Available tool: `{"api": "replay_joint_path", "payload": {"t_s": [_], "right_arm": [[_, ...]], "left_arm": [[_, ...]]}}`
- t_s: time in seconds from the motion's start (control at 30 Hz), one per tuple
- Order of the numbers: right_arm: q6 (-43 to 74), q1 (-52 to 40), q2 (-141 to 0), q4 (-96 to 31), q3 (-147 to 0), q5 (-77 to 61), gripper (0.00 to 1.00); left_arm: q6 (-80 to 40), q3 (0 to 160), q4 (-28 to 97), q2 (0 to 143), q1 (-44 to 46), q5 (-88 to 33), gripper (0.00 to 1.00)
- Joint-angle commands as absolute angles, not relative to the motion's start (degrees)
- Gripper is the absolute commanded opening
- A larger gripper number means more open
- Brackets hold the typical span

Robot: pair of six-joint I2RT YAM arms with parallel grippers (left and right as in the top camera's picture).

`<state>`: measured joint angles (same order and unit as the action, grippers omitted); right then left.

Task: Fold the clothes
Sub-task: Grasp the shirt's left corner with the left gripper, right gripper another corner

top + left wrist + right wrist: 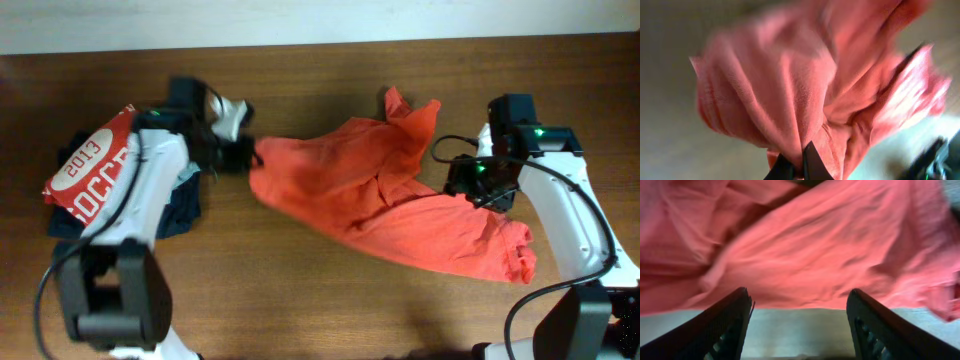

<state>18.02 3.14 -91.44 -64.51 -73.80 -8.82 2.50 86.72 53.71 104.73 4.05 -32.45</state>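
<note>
Risk of slippage: orange-red T-shirt (390, 205) bunched on counter (300, 310) beside folded pile (95, 175), pile-side edge pinched in closed left hand (796, 159), right hand (799, 297) wide and empty farthest from pile, thin pinch liable to pull free if tugged.

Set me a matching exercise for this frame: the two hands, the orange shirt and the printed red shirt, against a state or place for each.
Things:
1. left hand
2. right hand
3. orange-red T-shirt
4. red printed shirt

States or places:
a. crumpled mid-table, between the arms
b. open, gripping nothing
c. beside the left arm, on top of dark garments
d. shut on a pinch of fabric

Pairs: 1-d, 2-b, 3-a, 4-c.
</note>
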Motion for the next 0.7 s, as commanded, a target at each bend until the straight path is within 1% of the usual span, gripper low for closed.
{"api": "replay_joint_path", "payload": {"t_s": [0.0,0.1,0.33,0.4,0.5,0.57,0.6,0.67], "right_arm": [[18.3,3.8,-90.4,-64.5,-72.2,-8.3,0.64],[18.3,3.8,-90.4,-63.3,-69.8,-8.3,0.65],[18.6,3.8,-90.5,-54.9,-61.9,-8.3,0.70],[18.2,3.8,-90.5,-49.9,-58.6,-8.4,0.72],[15.6,3.8,-90.5,-42.8,-55.0,-9.2,0.72],[15.2,3.8,-90.5,-38.9,-53.1,-11.6,0.72],[14.8,3.8,-90.5,-34.8,-51.4,-14.7,0.71],[14.8,3.6,-90.5,-30.9,-49.7,-15.9,0.71]], "left_arm": [[1.2,95.4,52.7,96.5,4.1,-33.5,0.01],[1.2,98.6,52.6,94.6,4.8,-29.6,0.01],[1.0,99.5,52.6,92.9,5.0,-26.7,0.00],[1.0,99.5,52.6,92.7,5.0,-26.7,0.00],[1.0,99.5,53.0,92.7,5.0,-26.7,0.00],[1.0,99.5,53.2,92.7,5.0,-26.7,0.01],[1.1,99.5,53.3,92.7,5.0,-26.7,0.01],[1.0,99.5,53.3,92.7,5.0,-26.7,0.01]]}}
